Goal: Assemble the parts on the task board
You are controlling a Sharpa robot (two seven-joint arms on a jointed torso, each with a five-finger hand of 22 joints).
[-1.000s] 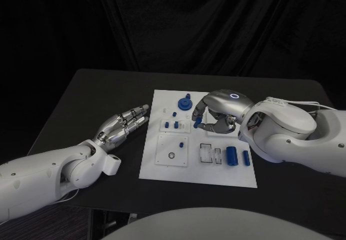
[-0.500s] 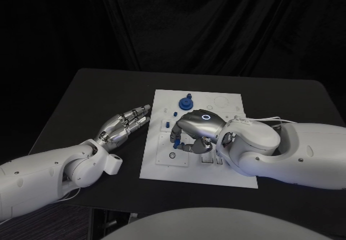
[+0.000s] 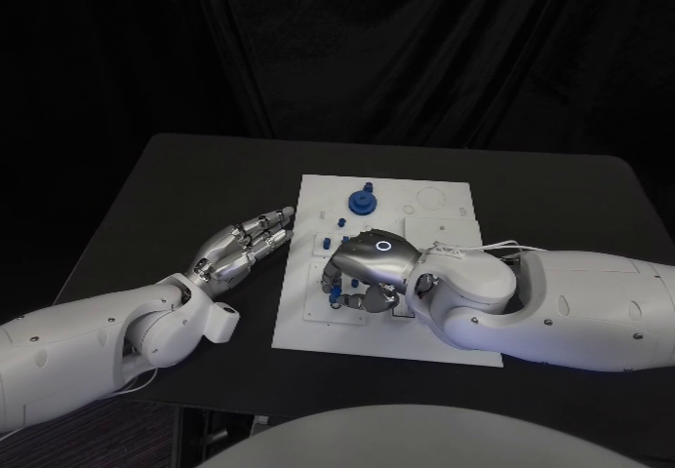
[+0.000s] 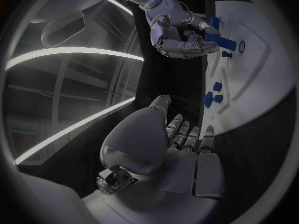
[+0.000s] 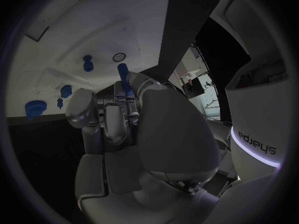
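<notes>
Black drapes hang behind the black bench (image 3: 169,185), and on it lies the white rectangular task board (image 3: 451,336). I have the silver right hand (image 3: 369,268) low over the board's near-left part, its fingers (image 5: 126,92) grasping a small blue cylindrical peg (image 5: 122,74), tip pointed towards a small round ring socket (image 5: 119,57) on the board. The silver left hand (image 3: 242,246) rests on the bench just left of the board, fingers released and holding nothing. I judge this the insertion step: next I must line the peg up over its hole, keep it upright, and press down gently. Other blue parts, including a round blue gear (image 3: 362,202), sit at the far end.
</notes>
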